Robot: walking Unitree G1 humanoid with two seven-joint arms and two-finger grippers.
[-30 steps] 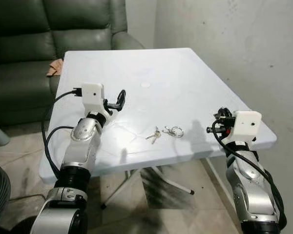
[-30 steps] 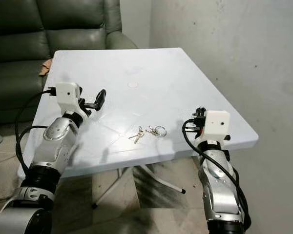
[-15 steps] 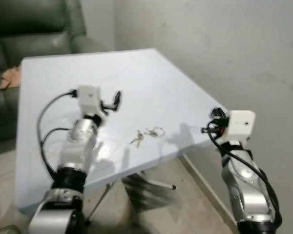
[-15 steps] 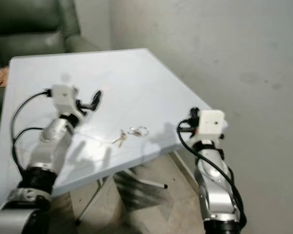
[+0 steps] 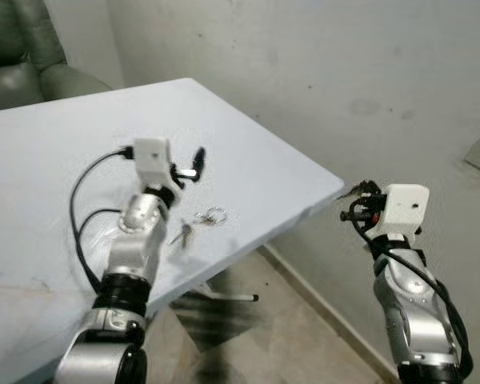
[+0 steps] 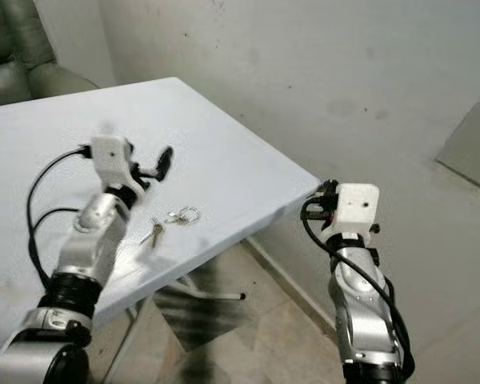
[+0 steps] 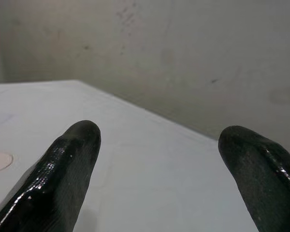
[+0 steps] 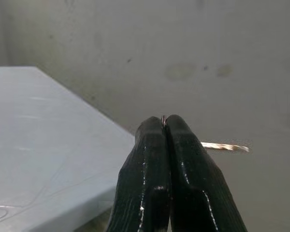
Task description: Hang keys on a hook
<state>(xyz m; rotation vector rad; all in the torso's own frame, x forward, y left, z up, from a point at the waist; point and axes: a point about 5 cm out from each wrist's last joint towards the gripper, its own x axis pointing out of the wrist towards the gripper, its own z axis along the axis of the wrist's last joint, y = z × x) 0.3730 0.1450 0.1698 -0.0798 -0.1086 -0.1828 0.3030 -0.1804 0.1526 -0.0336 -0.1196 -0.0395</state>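
**Grippers up, keys lying on table**

Left gripper (image 5: 194, 163) is hovering over the white table (image 5: 56, 152) with fingers (image 7: 63, 179) spread, nothing between them. Right gripper (image 8: 165, 126) is hanging off the table's right edge, fingers pressed together, thin metal sliver showing at the tips. Keys (image 5: 200, 224) are resting on the tabletop near the left gripper.

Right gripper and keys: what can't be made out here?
1. Right gripper, right wrist view: fingers pressed together. The thin sliver at their tips and the blurred bright streak beside them are too small to identify.
2. Keys, eye views: too small to count.
3. Table, eye views: left side cut off by the frame edge.
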